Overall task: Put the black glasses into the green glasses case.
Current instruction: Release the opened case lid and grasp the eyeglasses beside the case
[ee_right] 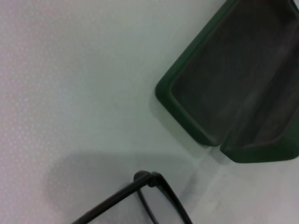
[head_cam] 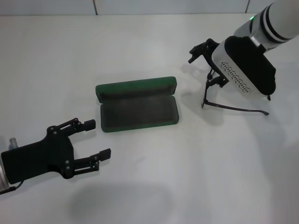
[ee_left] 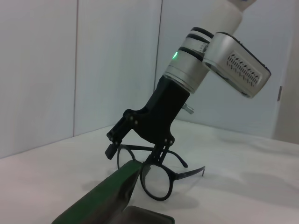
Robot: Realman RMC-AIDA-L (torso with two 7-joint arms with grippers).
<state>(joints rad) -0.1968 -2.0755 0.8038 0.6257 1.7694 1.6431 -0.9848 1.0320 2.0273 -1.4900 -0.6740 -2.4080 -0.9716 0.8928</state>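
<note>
White tabletop runs out to a pale wall, and the green glasses case (head_cam: 138,105) lies open at its middle, the lid standing up along the far side of the tray, lining bare. To the case's right, well apart from it, the right gripper (head_cam: 211,65) is open at the front frame of the black glasses (head_cam: 224,105). The left wrist view shows its fingers (ee_left: 161,149) apart at the frame near the bridge, lenses upright and temples unfolded. One temple trails toward the table; I cannot tell whether its tip touches. On the case's near left, the left gripper (head_cam: 96,139) waits with jaws spread wide, holding nothing.

So pickup is still under way and the jaws have yet to close. After that, I judge, the glasses must travel across to the tray and line up lengthwise with it; the splayed temples may foul the rim unless they are folded first.
</note>
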